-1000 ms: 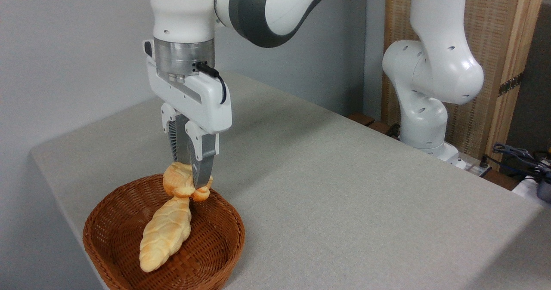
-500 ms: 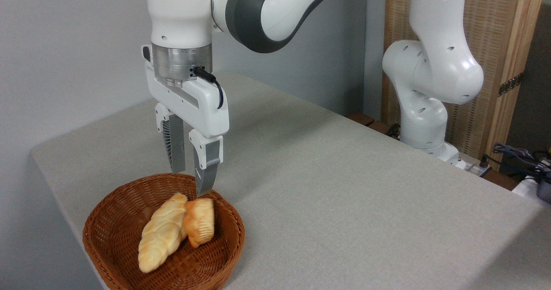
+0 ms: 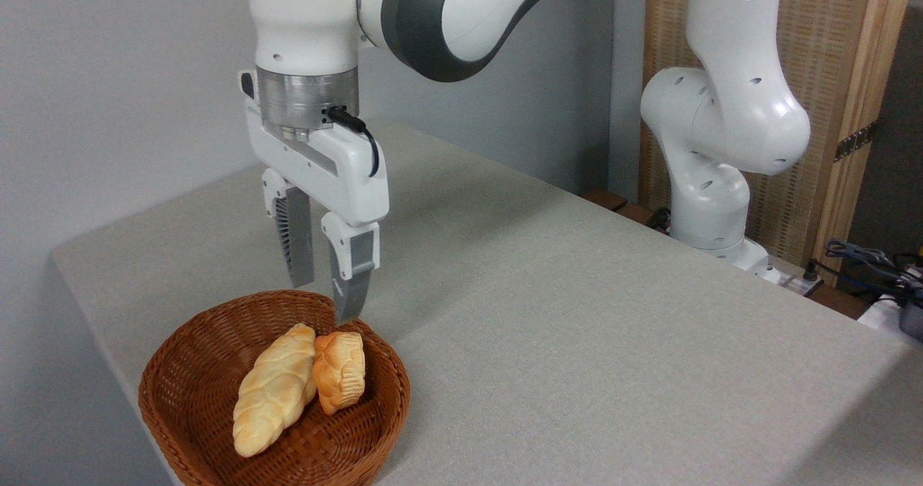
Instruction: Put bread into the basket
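- The basket [image 3: 195, 399] of reddish-brown woven wicker sits at the near left corner of the grey desk [image 3: 577, 342], its front rim cut off by the lower edge of the picture.
- Inside the basket lies a long pale braided loaf [image 3: 274, 392], running from near left to far right.
- The bread [image 3: 340, 370], a golden-brown bun with a ridged, lobed edge, rests in the basket on its edge, leaning against the right side of the braided loaf and touching it, close to the basket's right wall.
- Just above the basket's far rim hangs the claw [image 3: 324, 298], pointing straight down. Its two grey fingers [image 3: 351, 284] stand apart with an empty gap between them, holding nothing; the tips are clear of the bun.
- The claw's white body carries a black cable [image 3: 360, 136] plugged in at the metal wrist ring.
- Farther back, the white and dark grey arm [image 3: 433, 10] reaches in from the upper right.
- At the desk's far right edge stands the arm's white base column [image 3: 721, 133].
- Behind it is a light wooden panel [image 3: 836, 53], with cables [image 3: 872, 262] lying at the right edge.
- No writing or brand mark can be read anywhere.
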Controlling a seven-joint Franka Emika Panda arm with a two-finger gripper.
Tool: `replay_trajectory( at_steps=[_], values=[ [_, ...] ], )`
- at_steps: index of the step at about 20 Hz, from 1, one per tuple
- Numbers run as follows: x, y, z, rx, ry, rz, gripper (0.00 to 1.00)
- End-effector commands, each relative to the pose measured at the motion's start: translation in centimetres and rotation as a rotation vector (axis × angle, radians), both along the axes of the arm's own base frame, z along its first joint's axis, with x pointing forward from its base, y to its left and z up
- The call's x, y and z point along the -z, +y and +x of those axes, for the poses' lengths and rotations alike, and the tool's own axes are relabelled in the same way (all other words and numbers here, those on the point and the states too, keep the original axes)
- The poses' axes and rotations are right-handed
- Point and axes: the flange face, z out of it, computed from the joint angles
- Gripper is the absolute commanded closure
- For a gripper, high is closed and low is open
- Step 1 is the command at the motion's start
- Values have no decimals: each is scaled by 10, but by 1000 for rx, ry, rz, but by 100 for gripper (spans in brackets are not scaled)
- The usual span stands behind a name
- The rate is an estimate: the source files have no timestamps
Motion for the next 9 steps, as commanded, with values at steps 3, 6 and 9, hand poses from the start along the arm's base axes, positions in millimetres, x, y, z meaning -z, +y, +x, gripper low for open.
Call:
replay_trajectory(
  at_steps=[3, 6, 9],
  values=[
    [-11, 6, -17, -23, 77, -3, 0],
    [-11, 15, -18, -48, 86, -10, 0],
    [-11, 15, -18, -45, 87, -9, 0]
  ],
)
